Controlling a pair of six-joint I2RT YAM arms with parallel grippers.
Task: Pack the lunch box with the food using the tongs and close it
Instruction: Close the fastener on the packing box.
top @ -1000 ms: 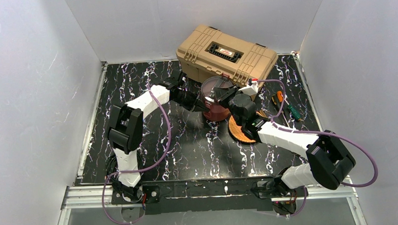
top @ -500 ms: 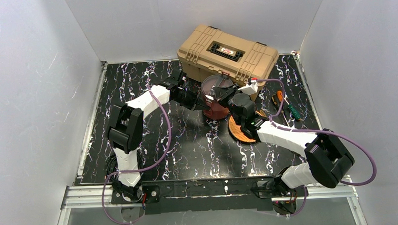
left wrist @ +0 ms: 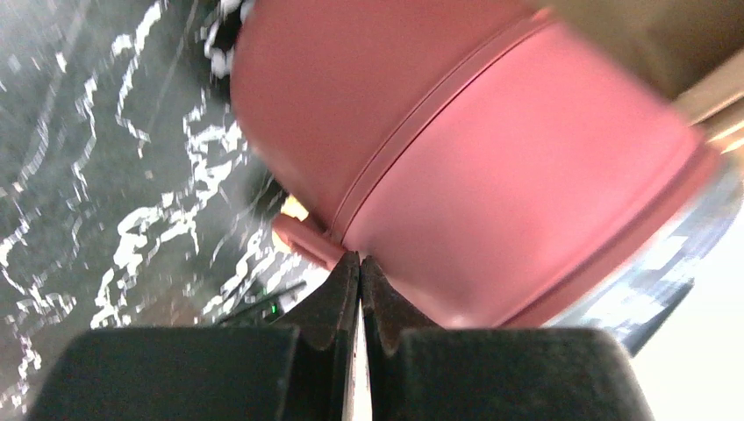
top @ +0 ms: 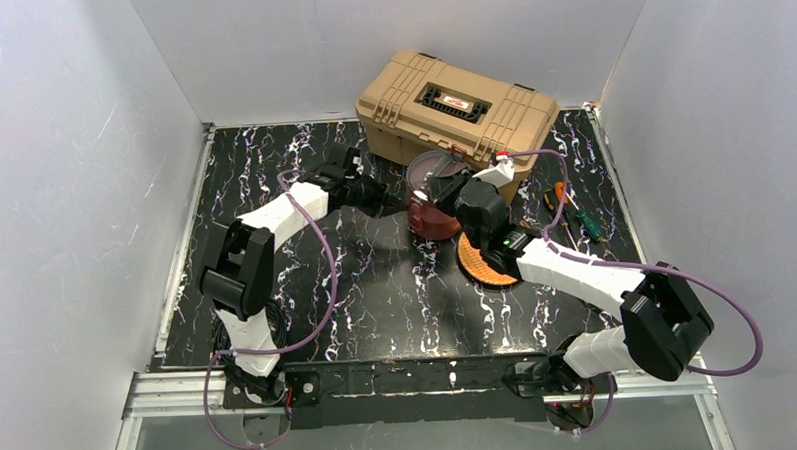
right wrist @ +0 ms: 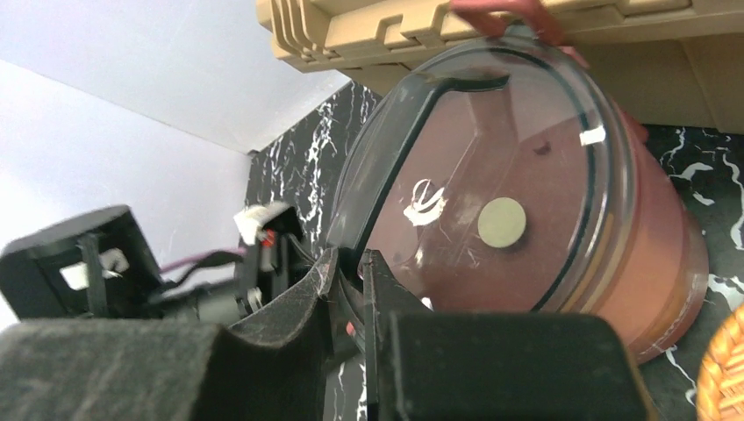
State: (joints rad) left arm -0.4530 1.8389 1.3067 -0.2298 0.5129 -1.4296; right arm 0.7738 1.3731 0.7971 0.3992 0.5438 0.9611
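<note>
Left wrist: left gripper [left wrist: 360,263] closed beside lunch box [left wrist: 491,175].

What we find around the lunch box [top: 430,214]
The toolbox [top: 455,108] stands just behind it, the plate [top: 479,269] lies at its near right, the screwdrivers [top: 574,211] farther right.

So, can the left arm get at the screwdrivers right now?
Probably not: the screwdrivers lie at the table's right side, with the lunch box and right arm between them and the left gripper.
</note>
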